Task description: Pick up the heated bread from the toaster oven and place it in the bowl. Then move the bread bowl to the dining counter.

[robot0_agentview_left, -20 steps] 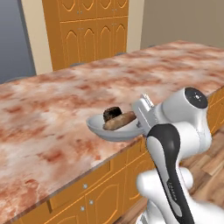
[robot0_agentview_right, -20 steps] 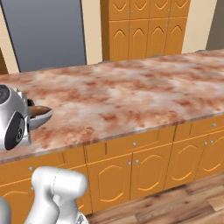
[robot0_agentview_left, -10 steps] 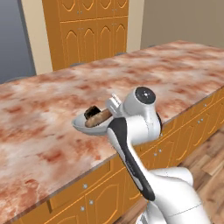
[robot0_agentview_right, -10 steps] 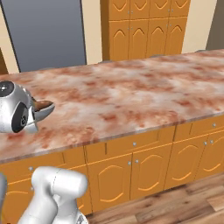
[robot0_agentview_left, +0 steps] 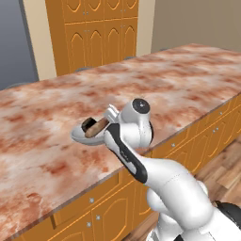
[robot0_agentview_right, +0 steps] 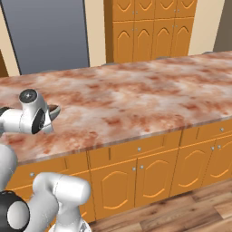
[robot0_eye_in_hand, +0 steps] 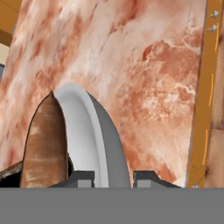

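The grey metallic bowl (robot0_agentview_left: 80,138) hangs low over the dining counter (robot0_agentview_left: 188,80), near its front edge. In the bowl lie the small dark brown bread (robot0_agentview_left: 88,124) and a tan baguette-like stick (robot0_agentview_left: 98,127). My gripper (robot0_agentview_left: 109,123) is shut on the bowl's right rim. In the hand view the bowl's rim (robot0_eye_in_hand: 87,131) runs up between the gripper (robot0_eye_in_hand: 113,177) tips, with the stick (robot0_eye_in_hand: 43,140) to its left. From the right base view, the bowl (robot0_agentview_right: 54,111) peeks out behind my wrist. The toaster oven is out of view.
Orange cabinet fronts (robot0_agentview_right: 149,176) run below the counter's front edge. Tall orange cabinets (robot0_agentview_left: 99,33) and a grey panel (robot0_agentview_right: 50,31) stand behind the counter. Wooden floor (robot0_agentview_right: 181,208) lies in front. The marbled slab (robot0_agentview_right: 136,99) stretches bare to the right.
The arm has swung the bowl, with both breads in it, leftward along the counter in the left base view. The wrist has turned. The grip on the rim is unchanged.
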{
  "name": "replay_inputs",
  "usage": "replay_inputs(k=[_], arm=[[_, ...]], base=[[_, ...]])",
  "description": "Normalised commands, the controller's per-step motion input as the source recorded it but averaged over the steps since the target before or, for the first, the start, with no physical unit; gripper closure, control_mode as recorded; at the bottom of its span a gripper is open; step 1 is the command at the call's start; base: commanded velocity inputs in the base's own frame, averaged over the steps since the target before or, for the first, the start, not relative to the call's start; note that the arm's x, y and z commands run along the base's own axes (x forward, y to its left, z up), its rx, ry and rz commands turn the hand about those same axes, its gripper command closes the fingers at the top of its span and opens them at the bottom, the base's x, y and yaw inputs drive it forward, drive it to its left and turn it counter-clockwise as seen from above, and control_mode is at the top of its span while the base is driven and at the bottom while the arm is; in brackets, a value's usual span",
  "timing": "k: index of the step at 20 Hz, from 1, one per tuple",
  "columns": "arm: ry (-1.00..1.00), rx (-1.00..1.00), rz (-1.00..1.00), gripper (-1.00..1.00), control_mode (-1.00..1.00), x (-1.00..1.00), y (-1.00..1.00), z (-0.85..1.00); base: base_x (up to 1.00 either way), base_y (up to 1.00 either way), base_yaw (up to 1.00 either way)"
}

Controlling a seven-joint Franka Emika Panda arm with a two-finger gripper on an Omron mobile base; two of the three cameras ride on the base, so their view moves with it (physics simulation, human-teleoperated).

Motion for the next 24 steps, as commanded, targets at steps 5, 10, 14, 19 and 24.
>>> replay_inputs(k=[5,10,14,19,24], arm=[[0.02,-0.1,0.11,1.0,-1.0,0.71,0.12,-0.75],[0.0,-0.1,0.0,1.0,-1.0,0.59,0.6,-0.66],[0.0,-0.06,0.0,1.0,-1.0,0.74,0.72,-0.43],[0.02,-0.01,0.0,1.0,-1.0,0.51,0.28,-0.07],[0.03,0.0,0.0,-1.0,-1.0,0.15,0.16,0.53]], base=[[0.0,0.0,0.0],[0.0,0.0,0.0],[0.0,0.0,0.0],[0.0,0.0,0.0],[0.0,0.0,0.0]])
